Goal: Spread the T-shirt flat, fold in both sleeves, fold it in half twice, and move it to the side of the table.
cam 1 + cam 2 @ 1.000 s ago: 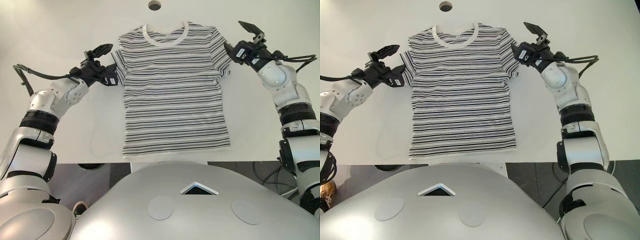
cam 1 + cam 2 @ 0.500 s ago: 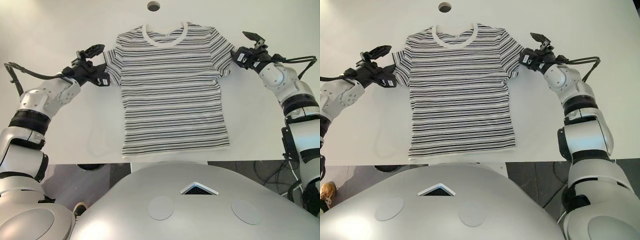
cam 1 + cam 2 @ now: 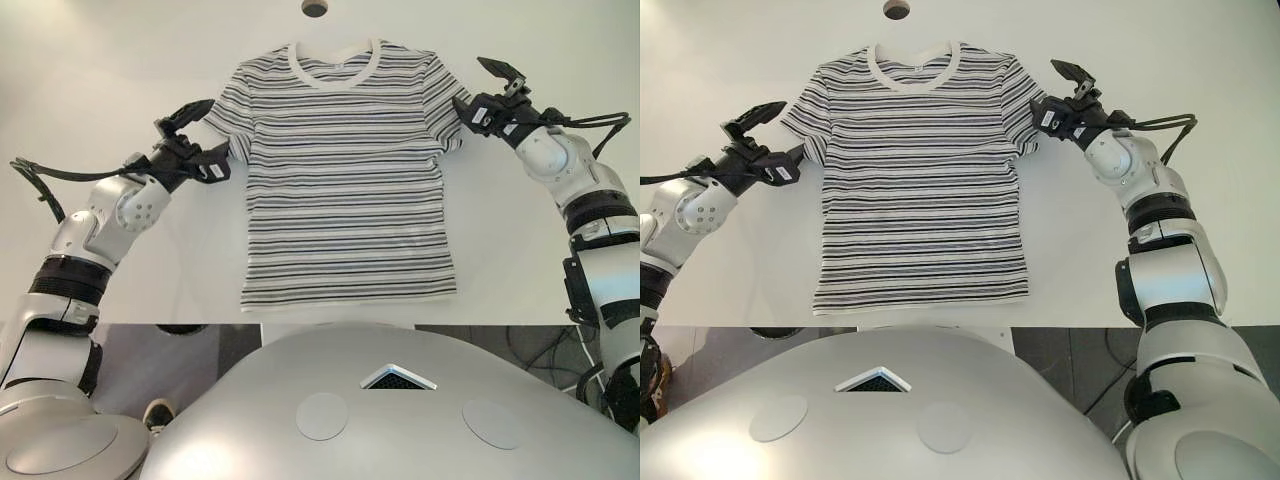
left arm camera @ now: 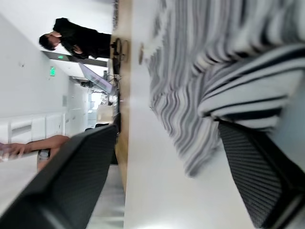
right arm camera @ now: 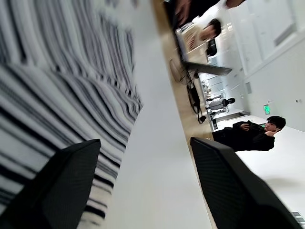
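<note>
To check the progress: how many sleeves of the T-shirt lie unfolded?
2. One sleeve lies by the left gripper, the other by the right gripper; both are mostly visible.

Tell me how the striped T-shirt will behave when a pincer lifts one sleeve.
Probably floppy: the T-shirt lies flat on the table with soft wrinkles, so a lifted sleeve should droop and fold over. Likely light, being thin cloth; the whole shirt may slide on the smooth table if tugged sideways. Hardly fragile, and it will not roll.
</note>
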Robot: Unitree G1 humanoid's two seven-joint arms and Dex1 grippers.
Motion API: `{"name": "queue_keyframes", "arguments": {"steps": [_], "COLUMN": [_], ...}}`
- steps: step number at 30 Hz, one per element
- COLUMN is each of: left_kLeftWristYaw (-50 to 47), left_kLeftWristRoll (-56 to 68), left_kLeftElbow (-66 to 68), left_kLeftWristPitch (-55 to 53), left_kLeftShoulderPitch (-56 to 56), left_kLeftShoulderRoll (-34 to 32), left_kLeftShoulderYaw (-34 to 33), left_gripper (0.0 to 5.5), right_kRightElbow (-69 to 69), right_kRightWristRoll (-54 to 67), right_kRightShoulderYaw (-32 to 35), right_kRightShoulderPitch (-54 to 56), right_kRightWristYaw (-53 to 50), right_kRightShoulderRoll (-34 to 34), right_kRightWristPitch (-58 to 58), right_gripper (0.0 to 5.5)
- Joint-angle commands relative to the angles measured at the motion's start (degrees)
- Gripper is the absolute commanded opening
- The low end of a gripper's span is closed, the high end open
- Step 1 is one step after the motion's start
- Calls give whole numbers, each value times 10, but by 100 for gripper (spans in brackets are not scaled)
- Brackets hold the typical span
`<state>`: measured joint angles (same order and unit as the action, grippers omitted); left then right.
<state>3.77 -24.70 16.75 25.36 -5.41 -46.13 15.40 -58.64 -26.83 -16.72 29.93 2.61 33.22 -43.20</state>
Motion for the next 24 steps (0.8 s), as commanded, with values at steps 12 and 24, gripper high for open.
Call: {"name": "queue_keyframes", "arguments": {"steps": [12, 24], "left_kLeftWristYaw": [216, 243], "left_kLeftWristRoll": [550, 579], "left_kLeftElbow": [-19, -34], "left_kLeftWristPitch": [-454, -602], "left_kLeftShoulderPitch": [9, -24], "left_kLeftShoulderRoll": [178, 200], "left_kLeftShoulderYaw": [-240, -245], "left_gripper": [394, 394], "right_kRightElbow": [516, 596], "right_kRightWristRoll": [359, 335], "right_kRightShoulderYaw": [188, 190], "right_kRightShoulderPitch": [-239, -280], "right_kRightWristYaw": [116, 158], "right_kRightShoulderRoll": [-34, -47], "right_kRightWristPitch": [154, 182], "right_gripper": [353, 353]}}
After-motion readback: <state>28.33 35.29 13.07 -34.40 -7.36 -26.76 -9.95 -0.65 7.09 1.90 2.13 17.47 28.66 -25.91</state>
